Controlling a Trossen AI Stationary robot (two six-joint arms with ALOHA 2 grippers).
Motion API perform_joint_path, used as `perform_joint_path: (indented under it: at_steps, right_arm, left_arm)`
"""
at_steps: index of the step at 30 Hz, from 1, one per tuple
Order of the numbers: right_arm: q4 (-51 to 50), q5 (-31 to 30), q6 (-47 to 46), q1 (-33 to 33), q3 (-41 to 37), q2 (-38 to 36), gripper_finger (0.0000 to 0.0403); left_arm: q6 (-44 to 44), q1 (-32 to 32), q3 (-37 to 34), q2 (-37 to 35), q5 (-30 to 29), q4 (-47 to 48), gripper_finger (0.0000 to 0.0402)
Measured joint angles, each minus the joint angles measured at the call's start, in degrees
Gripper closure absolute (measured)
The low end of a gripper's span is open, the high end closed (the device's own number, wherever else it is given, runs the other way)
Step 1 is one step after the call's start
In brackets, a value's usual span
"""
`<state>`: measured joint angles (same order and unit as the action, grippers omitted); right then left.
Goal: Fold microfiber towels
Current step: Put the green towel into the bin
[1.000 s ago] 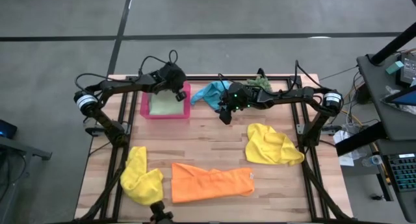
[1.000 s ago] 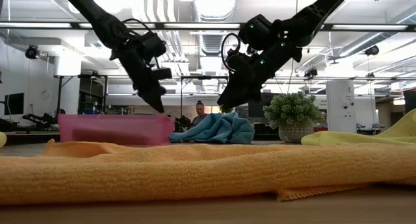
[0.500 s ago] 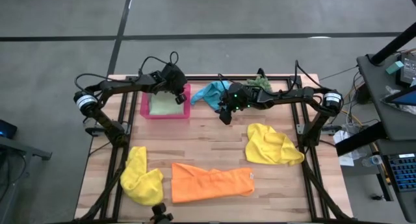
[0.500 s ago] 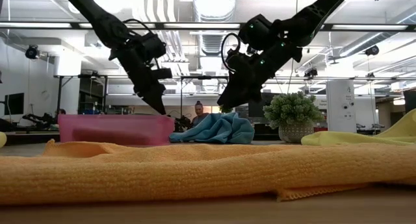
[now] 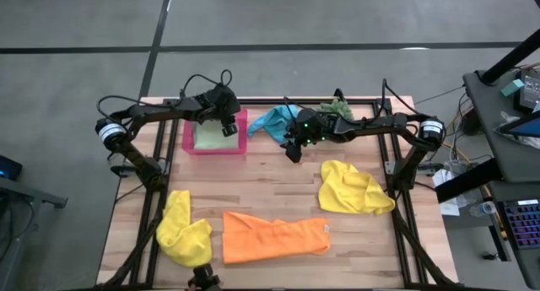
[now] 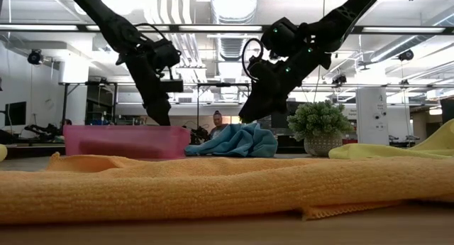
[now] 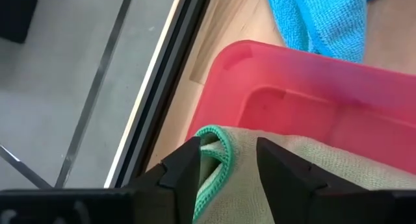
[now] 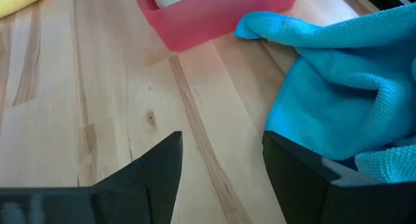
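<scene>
Now my left claw [image 7: 226, 160] over flat pink plastic tray [image 7: 338, 81], fingers apart astride folded light green microfiber towel's [image 7: 224, 146] corner — lifting may snag it, undo fold.

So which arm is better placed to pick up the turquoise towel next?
The right. Its end effector hangs open right beside the turquoise towel, which fills the right side of its wrist view. The left end effector is down in the pink tray, straddling the light green towel.
</scene>
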<state>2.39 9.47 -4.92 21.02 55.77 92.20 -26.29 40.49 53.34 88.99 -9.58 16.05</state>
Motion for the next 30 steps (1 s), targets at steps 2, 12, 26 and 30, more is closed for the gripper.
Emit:
perform_joint_path:
  at_steps: [2, 12, 26, 30]
  right_arm:
    - [0.02, 0.00, -0.01, 0.00, 0.00, 0.00, 0.0200]
    - [0.02, 0.00, 0.01, 0.00, -0.04, 0.00, 0.0200]
    - [0.03, 0.00, 0.32, 0.00, -0.07, 0.00, 0.0200]
    - [0.02, 0.00, 0.40, 0.00, -0.07, 0.00, 0.0200]
  left_arm:
    - [-0.04, 0.00, 0.00, 0.00, -0.02, -0.02, 0.0282]
    - [0.42, 0.00, -0.09, 0.00, -0.06, -0.09, 0.0395]
    - [4.55, -0.03, -0.09, 0.00, 1.77, -6.60, 0.0395]
    - [5.04, 0.02, 0.00, 0.00, 1.73, -6.55, 0.0367]
